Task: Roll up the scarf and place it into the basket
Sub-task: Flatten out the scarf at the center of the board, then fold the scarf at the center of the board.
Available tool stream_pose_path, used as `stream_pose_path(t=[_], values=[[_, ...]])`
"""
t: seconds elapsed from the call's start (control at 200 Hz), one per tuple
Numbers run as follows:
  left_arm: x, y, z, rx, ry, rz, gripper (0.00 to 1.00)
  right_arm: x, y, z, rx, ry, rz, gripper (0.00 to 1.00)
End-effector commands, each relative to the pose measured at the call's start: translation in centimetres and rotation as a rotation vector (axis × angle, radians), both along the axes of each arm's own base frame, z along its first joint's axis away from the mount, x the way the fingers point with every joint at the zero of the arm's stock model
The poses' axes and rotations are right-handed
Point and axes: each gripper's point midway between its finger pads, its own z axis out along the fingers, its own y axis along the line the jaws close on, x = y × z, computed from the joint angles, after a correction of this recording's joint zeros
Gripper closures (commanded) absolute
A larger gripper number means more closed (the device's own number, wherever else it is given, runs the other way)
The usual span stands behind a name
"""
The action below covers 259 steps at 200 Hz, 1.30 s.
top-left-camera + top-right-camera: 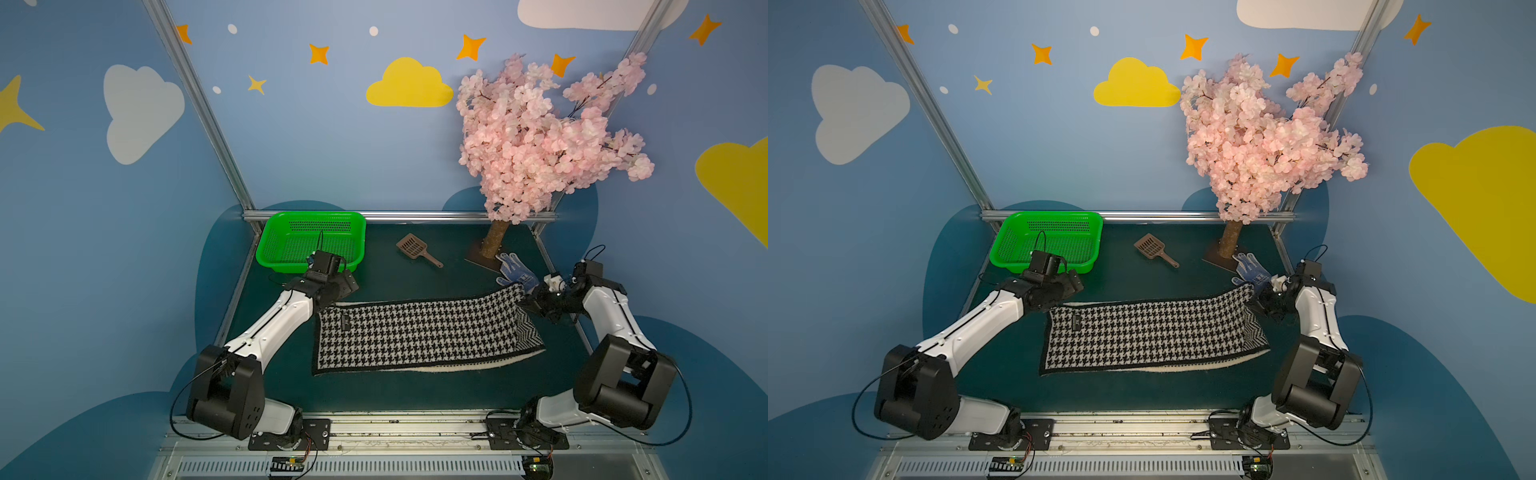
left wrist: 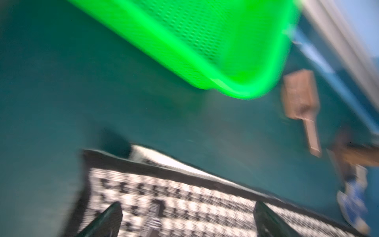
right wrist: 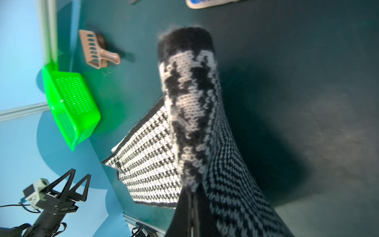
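Jaws of the right gripper (image 3: 192,195) are squeezed together on one corner of the scarf (image 1: 424,332). It is the far corner at the right end, and it is lifted up off the tabletop (image 1: 415,395). The lifted bit folds over, so the zigzag side shows there. Jaws of the left gripper (image 2: 187,207) are wide apart and hold nothing. They hang over the scarf's left end, close to its far corner.

The rest of the scarf lies flat in the middle of the tabletop, stretched from the left side to the right side. Its checked black-and-white side faces up. A small black label (image 1: 345,322) sits near the left end. A cream strip peeks out along the near edge.

The green basket (image 1: 316,214) stands in the far left corner of the tabletop, just behind the left gripper and apart from the scarf. A brown scoop (image 1: 413,247) lies near the middle of the far edge. A pink blossom tree (image 1: 494,241) stands in the far right corner. A white glove (image 1: 515,270) with blue dots lies by the tree's foot, just beside the lifted scarf corner.
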Motion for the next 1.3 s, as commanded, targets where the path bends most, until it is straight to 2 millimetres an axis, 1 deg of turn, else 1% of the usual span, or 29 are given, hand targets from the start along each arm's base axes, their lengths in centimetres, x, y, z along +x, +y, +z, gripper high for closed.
stream_pose_path(t=[0.0,0.07,0.16,0.265,0.325,0.405,0.466,0.581,0.626,0.711,0.766,0.861,0.986,1.211,1.292], values=[[-0.6,-5.7,-0.9,-0.067,0.019,-0.085,0.00,0.8,2.8,4.7,0.055,-0.123,0.064,1.00],[-0.9,-9.5,-1.9,-0.103,0.025,-0.146,0.00,1.1,4.2,7.2,0.062,-0.180,0.101,1.00],[-1.3,-14.4,-3.5,-0.097,0.045,-0.239,0.00,1.1,5.6,10.1,0.063,-0.237,0.133,1.00],[-1.6,-19.2,-5.5,-0.104,0.069,-0.302,0.00,0.8,7.4,12.9,0.074,-0.293,0.166,1.00],[-1.6,-21.3,-6.8,-0.119,0.084,-0.314,0.00,0.5,8.1,14.1,0.078,-0.320,0.179,1.00],[-1.3,-23.9,-8.4,-0.147,0.113,-0.330,0.00,0.0,9.2,15.2,0.084,-0.350,0.195,1.00],[-1.2,-26.1,-9.2,-0.171,0.123,-0.350,0.00,-0.2,9.8,15.7,0.093,-0.367,0.199,1.00],[-0.5,-29.6,-10.0,-0.188,0.137,-0.377,0.00,-0.6,11.0,16.2,0.106,-0.389,0.212,1.00],[-0.1,-31.0,-9.9,-0.196,0.143,-0.391,0.00,-0.8,11.4,16.3,0.109,-0.389,0.212,1.00],[0.7,-32.9,-10.2,-0.200,0.157,-0.408,0.00,-1.1,12.0,16.8,0.122,-0.388,0.218,1.00],[1.2,-34.1,-9.9,-0.211,0.155,-0.428,0.00,-1.3,12.3,17.1,0.125,-0.386,0.218,1.00],[1.4,-35.7,-9.5,-0.216,0.157,-0.459,0.00,-1.4,12.7,17.3,0.109,-0.387,0.220,1.00],[1.4,-36.5,-9.1,-0.247,0.145,-0.487,0.00,-1.2,13.5,17.2,0.145,-0.384,0.220,1.00],[1.9,-37.3,-8.9,-0.326,0.145,-0.548,0.00,-0.8,16.1,17.6,0.220,-0.388,0.231,1.00],[2.1,-37.7,-8.2,-0.336,0.143,-0.577,0.00,-0.5,16.8,17.6,0.217,-0.390,0.236,1.00]])
